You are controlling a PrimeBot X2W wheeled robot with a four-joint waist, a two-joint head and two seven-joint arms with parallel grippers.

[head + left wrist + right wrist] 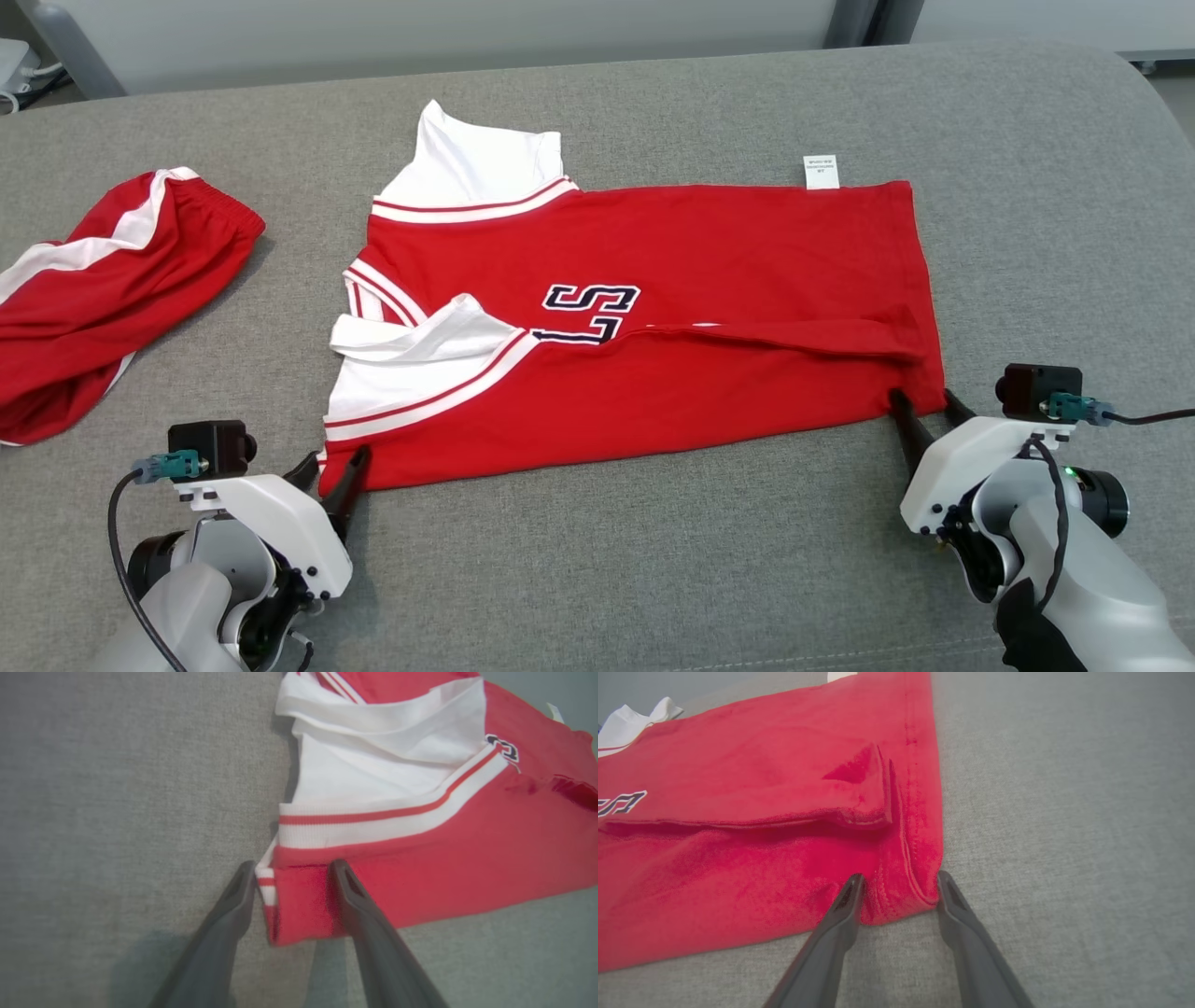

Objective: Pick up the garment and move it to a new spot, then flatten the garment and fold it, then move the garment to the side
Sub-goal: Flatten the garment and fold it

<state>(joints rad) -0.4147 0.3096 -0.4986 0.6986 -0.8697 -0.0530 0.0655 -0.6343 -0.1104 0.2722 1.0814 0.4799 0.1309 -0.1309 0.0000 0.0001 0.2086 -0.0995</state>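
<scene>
garment [653, 308] lies centred on the grey cushion [653, 579]. left gripper [329, 467] and right gripper [924, 403], both spread, straddle its near corners; i'd pinch both layers together, evenly, before folding far.

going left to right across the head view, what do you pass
red shorts → left gripper → red jersey → right gripper

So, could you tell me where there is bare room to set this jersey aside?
Bare grey surface lies right of the jersey, plus a strip in front between the left gripper and right gripper. The left is crowded by red shorts.
</scene>
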